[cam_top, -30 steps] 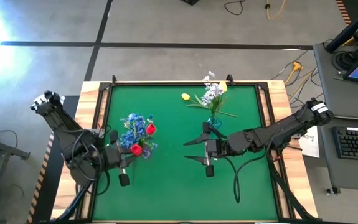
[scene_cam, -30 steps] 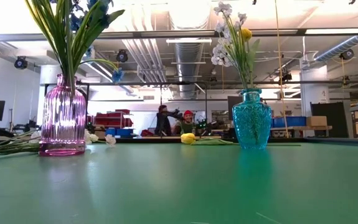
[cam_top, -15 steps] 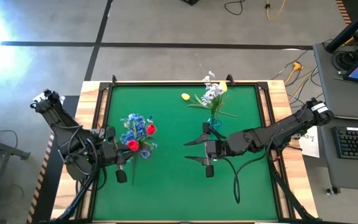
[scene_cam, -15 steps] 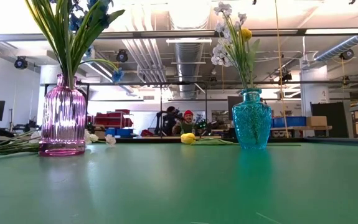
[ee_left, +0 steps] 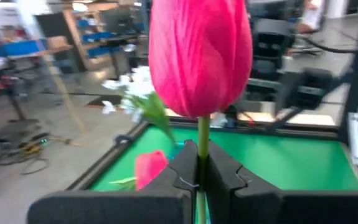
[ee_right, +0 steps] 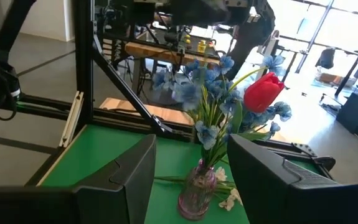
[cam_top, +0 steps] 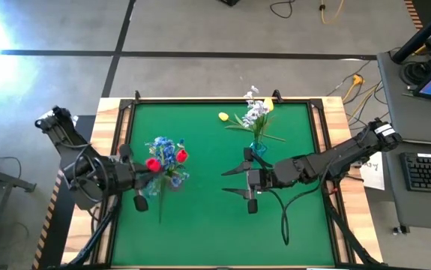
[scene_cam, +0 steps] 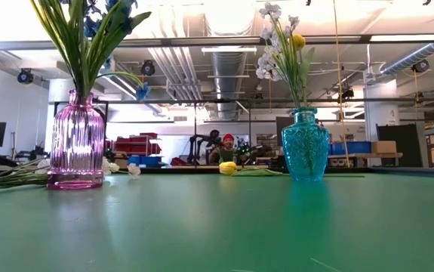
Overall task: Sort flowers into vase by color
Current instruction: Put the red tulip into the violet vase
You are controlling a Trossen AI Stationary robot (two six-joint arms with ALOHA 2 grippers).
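Left wrist view, left claw (ee_left: 198,171) clamped on red tulip (ee_left: 200,59) stem, lower stem hidden, right claw (cam_top: 234,182) agape, empty.

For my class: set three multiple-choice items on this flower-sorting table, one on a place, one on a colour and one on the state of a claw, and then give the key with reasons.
1. Where does the loose yellow flower lie?
A. on the mat beside the teal vase
B. inside the pink vase
C. in the right claw

2. What colour is the bud that the left claw holds?
A. white
B. red
C. blue

3. How do the right claw's fingers stand?
A. shut on a stem
B. apart and empty
C. shut on a vase

Key: 1 A, it rests on the green mat near the teal vase. 2 B, the left wrist view shows a red tulip with its stem pinched between the fingers. 3 B, the fingers are spread with nothing between them.
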